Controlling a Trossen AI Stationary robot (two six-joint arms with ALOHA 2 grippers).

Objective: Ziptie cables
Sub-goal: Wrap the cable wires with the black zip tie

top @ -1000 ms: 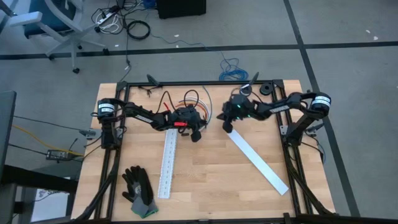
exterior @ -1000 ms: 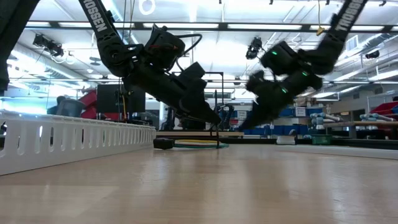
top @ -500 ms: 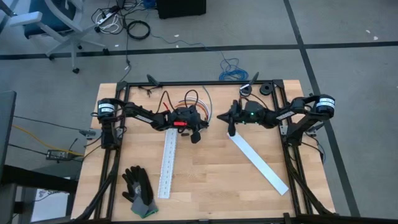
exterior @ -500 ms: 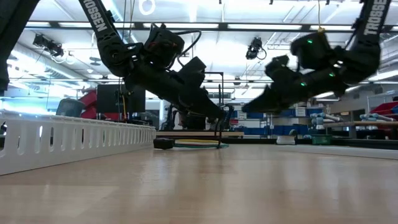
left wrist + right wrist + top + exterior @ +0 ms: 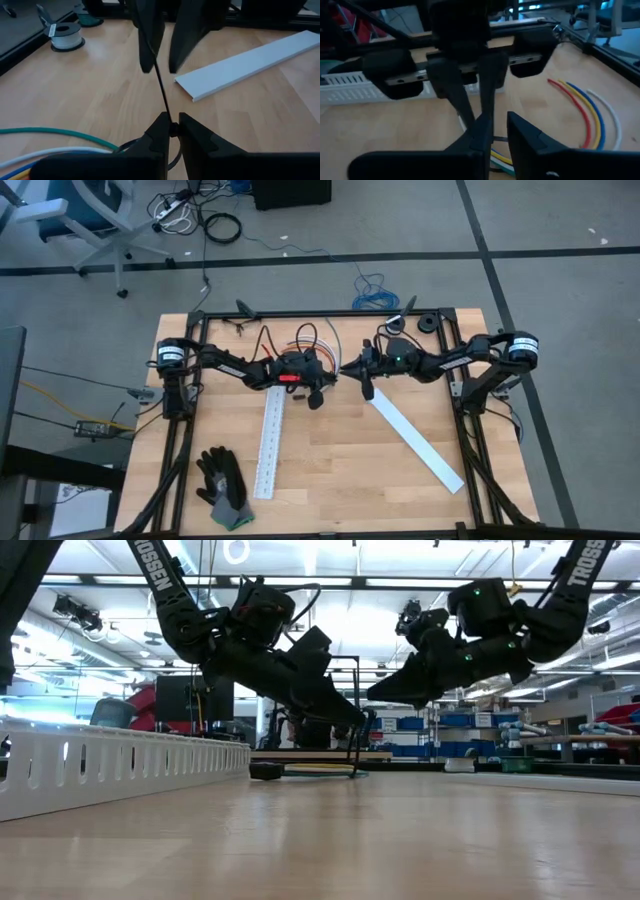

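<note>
Ziptie (image 5: 161, 85) pinched in left end effector (image 5: 171, 131); right end effector (image 5: 496, 131) seemingly parted, partly hidden.

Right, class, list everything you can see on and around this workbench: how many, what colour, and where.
table: one, pale wood, black frame
cables: several, red, orange and white among them, far side, by the left gripper
ziptie: one, black, held by the left gripper only
slotted strip: one, white, left of centre
flat strip: one, white, slanting on the right half
glove: one, black and grey, near left corner
wire coil: one, blue, on the floor beyond the table
left gripper: dark, pinching the ziptie
right gripper: dark, open, facing the left one
</note>
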